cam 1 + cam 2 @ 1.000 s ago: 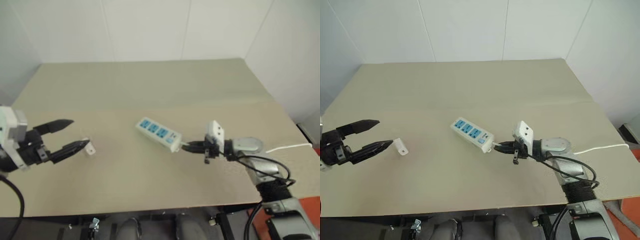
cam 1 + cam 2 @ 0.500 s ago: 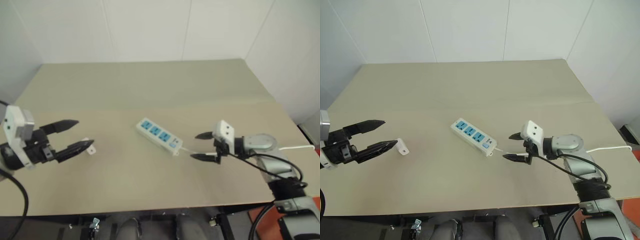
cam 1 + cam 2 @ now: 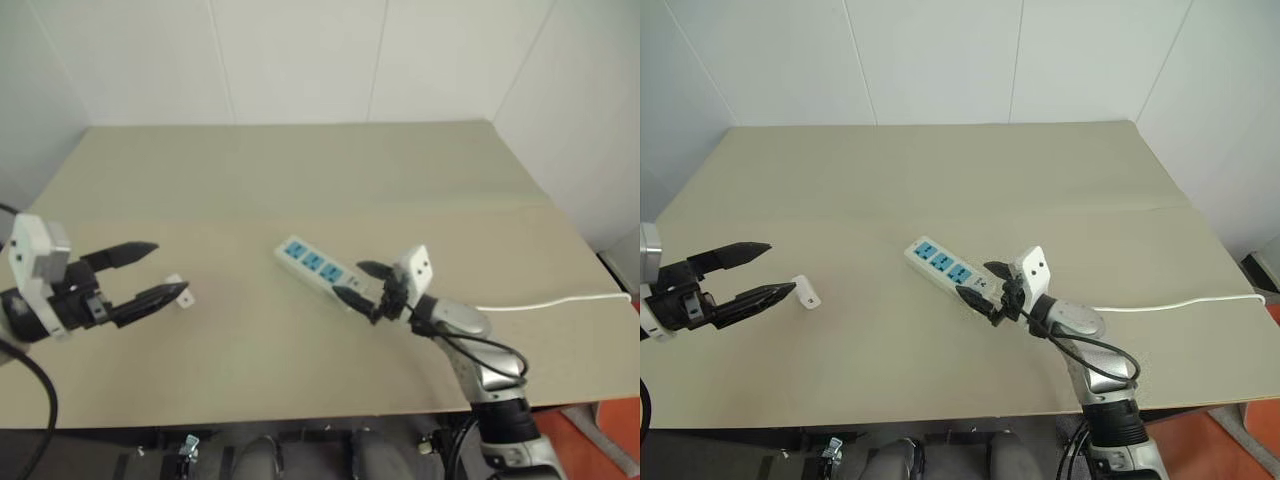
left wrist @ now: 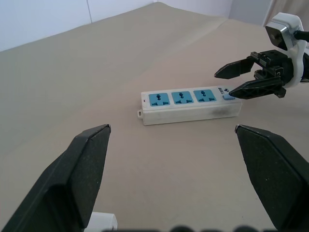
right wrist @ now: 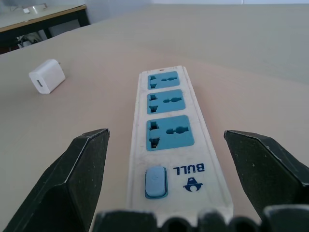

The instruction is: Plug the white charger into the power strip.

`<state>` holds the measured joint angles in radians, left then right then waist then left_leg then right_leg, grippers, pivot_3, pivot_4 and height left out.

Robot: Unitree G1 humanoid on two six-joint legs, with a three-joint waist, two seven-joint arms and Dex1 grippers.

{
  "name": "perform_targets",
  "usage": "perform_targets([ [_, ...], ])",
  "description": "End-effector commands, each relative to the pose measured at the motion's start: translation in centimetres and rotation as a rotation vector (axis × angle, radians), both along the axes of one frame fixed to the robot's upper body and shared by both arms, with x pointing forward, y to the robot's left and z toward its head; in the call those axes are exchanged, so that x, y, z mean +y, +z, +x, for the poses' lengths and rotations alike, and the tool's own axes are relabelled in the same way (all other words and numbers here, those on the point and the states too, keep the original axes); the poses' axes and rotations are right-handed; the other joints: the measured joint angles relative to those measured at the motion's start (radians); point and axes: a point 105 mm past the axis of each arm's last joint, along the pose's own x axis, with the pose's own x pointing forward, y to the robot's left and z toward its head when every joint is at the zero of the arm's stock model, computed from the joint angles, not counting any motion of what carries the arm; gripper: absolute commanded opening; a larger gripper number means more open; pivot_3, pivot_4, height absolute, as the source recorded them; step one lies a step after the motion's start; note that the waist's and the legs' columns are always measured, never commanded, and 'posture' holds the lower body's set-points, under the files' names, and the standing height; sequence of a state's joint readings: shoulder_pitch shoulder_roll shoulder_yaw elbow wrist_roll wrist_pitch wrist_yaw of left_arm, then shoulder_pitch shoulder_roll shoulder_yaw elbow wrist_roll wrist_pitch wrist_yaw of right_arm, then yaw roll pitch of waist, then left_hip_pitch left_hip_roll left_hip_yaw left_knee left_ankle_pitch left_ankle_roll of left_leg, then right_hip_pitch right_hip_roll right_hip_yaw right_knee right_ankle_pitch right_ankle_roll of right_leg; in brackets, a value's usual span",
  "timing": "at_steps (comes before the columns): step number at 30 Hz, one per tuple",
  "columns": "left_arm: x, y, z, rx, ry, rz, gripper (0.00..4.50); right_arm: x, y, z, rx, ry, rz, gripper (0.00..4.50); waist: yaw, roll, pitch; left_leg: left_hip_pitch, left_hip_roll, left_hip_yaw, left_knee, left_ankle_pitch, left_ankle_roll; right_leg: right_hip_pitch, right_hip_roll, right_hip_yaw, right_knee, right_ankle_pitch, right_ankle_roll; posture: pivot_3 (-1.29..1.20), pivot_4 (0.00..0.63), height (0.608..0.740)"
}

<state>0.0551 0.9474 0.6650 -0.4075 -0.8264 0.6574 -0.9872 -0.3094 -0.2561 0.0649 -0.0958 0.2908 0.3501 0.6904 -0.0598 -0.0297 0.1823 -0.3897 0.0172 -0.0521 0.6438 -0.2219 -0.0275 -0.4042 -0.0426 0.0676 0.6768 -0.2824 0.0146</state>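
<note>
The power strip [image 3: 313, 264] lies slanted at the middle of the table, its three blue sockets facing up. My right gripper [image 3: 358, 283] is open at the strip's switch end, and its fingers [image 5: 79, 180] stand to either side of that end. The white charger [image 3: 180, 296] lies on the table at the left and shows as a small block [image 5: 47, 76] beyond the strip in the right wrist view. My left gripper [image 3: 162, 270] hangs open just left of the charger, its lower fingertip close to it. Neither gripper holds anything.
A thin white cord [image 3: 552, 299] runs from the strip's switch end, past my right arm, to the table's right edge. The beige table [image 3: 300, 180] reaches back to white walls. Its near edge lies just below both arms.
My right gripper, shut at the strip's cord end, has opened, drawn back to the right and swung left again to straddle the switch end. The left arm and the charger stay put.
</note>
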Motion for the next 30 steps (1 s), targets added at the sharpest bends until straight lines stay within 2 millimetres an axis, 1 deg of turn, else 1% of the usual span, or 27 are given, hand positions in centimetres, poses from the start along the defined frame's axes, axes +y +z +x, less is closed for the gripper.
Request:
perform_targets([
  [1,-0.2,1.1,-0.3,-0.044,-0.011,0.019,4.5,0.3,0.6,0.1,-0.058,-0.011,0.002,4.47,0.0,0.0,0.0,0.0,0.0,0.0,0.0,0.0,0.0,0.0,0.0,0.0,0.0,0.0,0.0,0.0,0.15,0.74],
  [6,-0.1,1.1,-0.3,-0.043,-0.012,0.022,4.5,0.9,0.4,-0.1,-0.062,0.004,0.011,4.47,-0.002,0.0,0.0,0.0,0.0,0.0,0.0,0.0,0.0,0.0,0.0,0.0,0.0,0.0,0.0,0.0,0.15,0.74],
  [12,-0.1,1.1,-0.2,-0.043,-0.015,0.02,4.5,0.8,-1.1,1.0,-0.071,-0.013,-0.035,4.47,-0.005,-0.001,-0.001,0.001,0.0,0.0,0.0,0.0,0.0,0.001,0.0,0.0,0.0,0.0,0.0,0.0,0.15,0.74],
  [16,-0.1,1.0,-0.2,-0.043,-0.017,0.019,4.5,0.9,-1.5,1.5,-0.071,-0.005,-0.04,4.47,-0.006,-0.001,-0.001,0.001,0.0,0.0,0.0,0.0,0.0,0.0,0.0,0.0,0.0,0.0,0.0,0.0,0.15,0.74],
  [24,0.0,1.0,-0.3,-0.047,-0.012,0.017,4.5,1.7,-2.0,1.7,-0.064,0.019,-0.031,4.47,-0.009,-0.001,-0.001,0.001,0.0,0.0,0.0,0.0,0.0,0.0,0.001,0.0,0.0,0.0,0.0,0.0,0.15,0.74],
  [30,0.0,1.0,-0.2,-0.053,-0.01,0.018,4.5,2.7,-3.1,1.9,-0.028,0.049,-0.028,4.47,-0.011,-0.002,-0.001,0.001,0.001,0.0,0.0,0.0,0.0,0.0,0.001,0.0,0.001,0.0,0.0,0.0,0.15,0.74],
])
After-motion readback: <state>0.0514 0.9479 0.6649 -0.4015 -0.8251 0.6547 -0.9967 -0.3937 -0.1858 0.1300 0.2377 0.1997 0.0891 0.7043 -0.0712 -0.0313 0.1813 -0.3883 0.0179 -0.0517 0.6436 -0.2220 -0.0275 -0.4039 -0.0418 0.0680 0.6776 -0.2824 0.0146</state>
